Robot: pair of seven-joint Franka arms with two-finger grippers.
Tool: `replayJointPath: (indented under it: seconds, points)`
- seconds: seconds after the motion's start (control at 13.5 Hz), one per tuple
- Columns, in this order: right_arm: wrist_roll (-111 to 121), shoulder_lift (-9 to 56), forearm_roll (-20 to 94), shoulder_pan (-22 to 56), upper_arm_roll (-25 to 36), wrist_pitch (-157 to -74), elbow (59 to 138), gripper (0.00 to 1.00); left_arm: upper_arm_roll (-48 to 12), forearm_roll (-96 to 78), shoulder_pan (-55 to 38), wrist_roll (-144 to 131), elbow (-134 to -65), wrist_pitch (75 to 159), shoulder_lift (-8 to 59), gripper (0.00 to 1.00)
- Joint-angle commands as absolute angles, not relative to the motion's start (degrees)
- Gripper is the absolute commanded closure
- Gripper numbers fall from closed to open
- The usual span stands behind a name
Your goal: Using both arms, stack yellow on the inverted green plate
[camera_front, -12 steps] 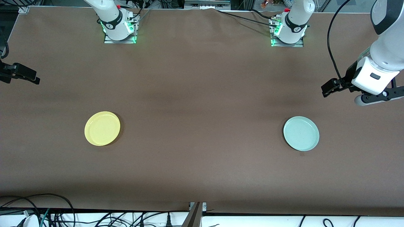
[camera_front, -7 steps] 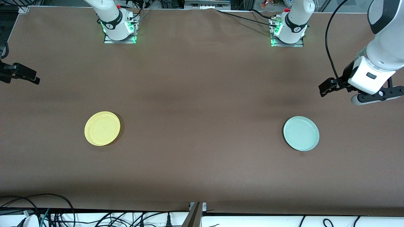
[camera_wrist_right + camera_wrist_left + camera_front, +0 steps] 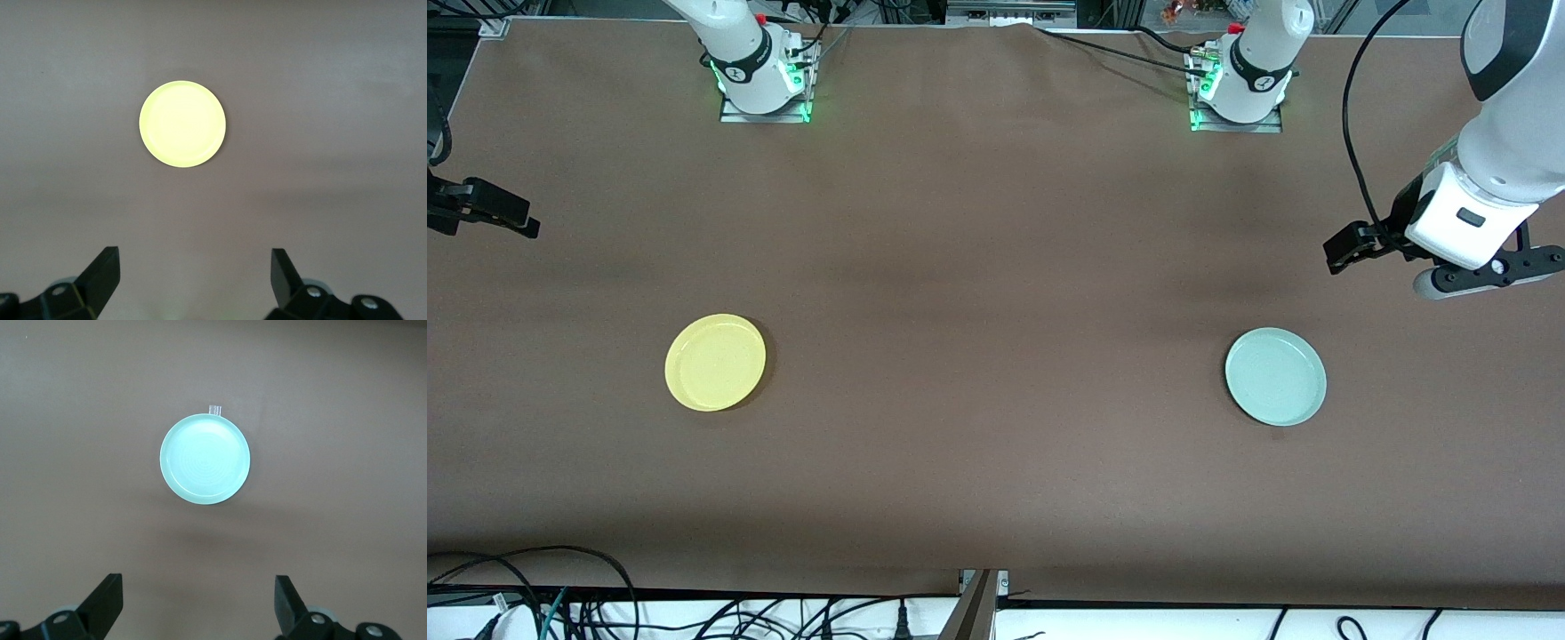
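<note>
The yellow plate (image 3: pixel 715 362) lies rim up on the brown table toward the right arm's end, and shows in the right wrist view (image 3: pixel 182 124). The pale green plate (image 3: pixel 1275 376) lies rim up toward the left arm's end and shows in the left wrist view (image 3: pixel 205 459). My left gripper (image 3: pixel 1352 247) (image 3: pixel 198 600) hangs open and empty, high over the table's end, off to the side of the green plate. My right gripper (image 3: pixel 507 218) (image 3: pixel 195 277) hangs open and empty over the other end, away from the yellow plate.
A small pale tab (image 3: pixel 215 408) lies on the table at the green plate's rim. Both arm bases (image 3: pixel 763 76) (image 3: pixel 1238 89) stand along the table's back edge. Cables (image 3: pixel 605 604) lie past the near edge.
The left arm's hand has shifted slightly toward the table's middle. The right arm and both plates have not moved.
</note>
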State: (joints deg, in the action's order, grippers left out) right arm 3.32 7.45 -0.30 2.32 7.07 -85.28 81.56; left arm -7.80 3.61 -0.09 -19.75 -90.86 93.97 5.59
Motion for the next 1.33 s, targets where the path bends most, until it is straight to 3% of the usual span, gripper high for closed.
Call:
replayJointPath:
  seconds: [0.0,1.26]
  points:
    - [3.87,8.44,0.44,2.2,6.86,-84.99,80.42,0.0,-8.0,3.34,0.09,-19.07,-89.65,92.99,5.98,0.0]
    - [3.87,8.7,-0.09,3.51,6.42,-84.55,80.24,0.0,-8.17,2.55,-0.35,-13.27,-89.03,93.34,5.89,0.0]
